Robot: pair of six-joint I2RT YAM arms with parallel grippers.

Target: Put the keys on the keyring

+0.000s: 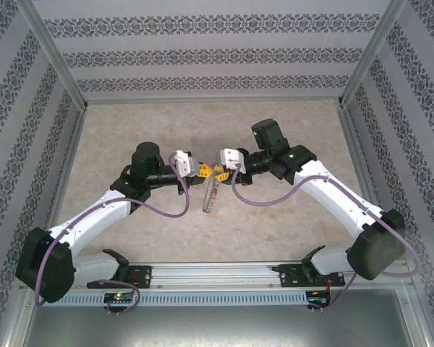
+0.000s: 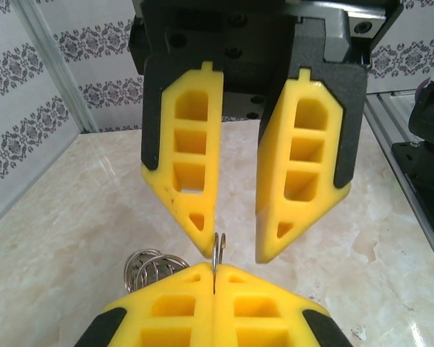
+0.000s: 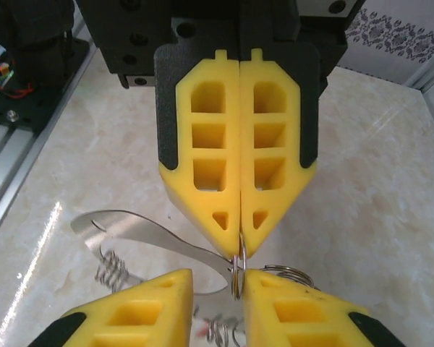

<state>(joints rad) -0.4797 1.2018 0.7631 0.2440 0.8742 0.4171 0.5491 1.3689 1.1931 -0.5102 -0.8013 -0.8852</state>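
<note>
At the left we see the left arm [image 1: 94, 217] reaching from its base at the near edge toward the middle of the pale, marbled surface [image 1: 289, 123], and its left gripper [image 3: 240, 246] has both yellow fingers pressed flat together. Their tips are clamped on the keyring [image 3: 237, 275], a thin silvery wire loop that we see edge-on in both wrist views, standing upright between the two sets of fingers and held above the surface. From the loop a flat, curved silvery metal piece [image 3: 141, 238] sweeps out to the left in the right wrist view, and small wire coils [image 3: 112, 269] show below it; the left wrist view shows another cluster of coils [image 2: 150, 267] just left of the pinched fingers. In the top view these pieces read as one slim silvery bundle [image 1: 210, 195] hanging down just near of the point where the two grippers meet, and we cannot tell whether its lower end touches the surface. Just right of the loop, the right gripper [image 2: 236, 253] faces the left one tip to tip with its fingers apart, one on each side of the wire; we cannot tell whether either pad touches it. Farther right, the right arm [image 1: 333, 195] bends back to its base on the near rail [image 1: 217, 273]. Patterned walls [image 1: 202, 29] close in the far side and both flanks.
</note>
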